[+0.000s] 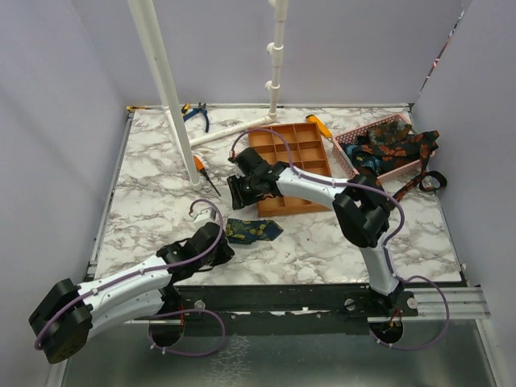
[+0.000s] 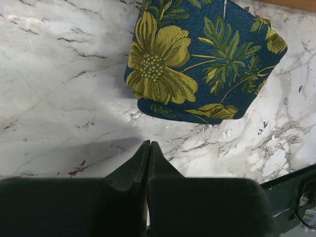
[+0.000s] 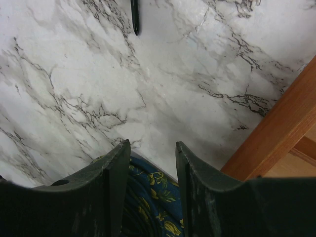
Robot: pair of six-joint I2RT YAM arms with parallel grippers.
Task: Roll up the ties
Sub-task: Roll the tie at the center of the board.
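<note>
Ok, left fingers (image 2: 131,170): pressed fully together, nothing between them, low over the table (image 1: 153,201), just short of the flat tie.
flat tie (image 2: 202,59): lies on the table between the 2 arms, near the front edge, just in front of the tray's near side; not touching the left fingers.
right fingers (image 3: 116,182): part-open and empty, the flat tie on the table below them; held above the table beside the tray's left edge.
tie pile (image 1: 393,145): heaped in the basket, 1 strip hanging over the near rim onto the table.
tray (image 1: 294,161): orange, rigid, square compartments, mid-table; its edge sits right next to the right fingers.
basket (image 1: 345,139): pink perforated plastic, back right, close beside the tray.
screwdriver (image 1: 201,171): orange handle, dark shaft, left of the tray, near the right fingers.
pliers (image 1: 196,114): blue handles, at the back edge.
pipes (image 1: 165,89): white round plastic, 1 slanting up from the table left of the tray, 1 upright at the back.
textures: table is smooth white marble-look with grey veins; flat tie is woven navy with large yellow-green flowers and leaves.
</note>
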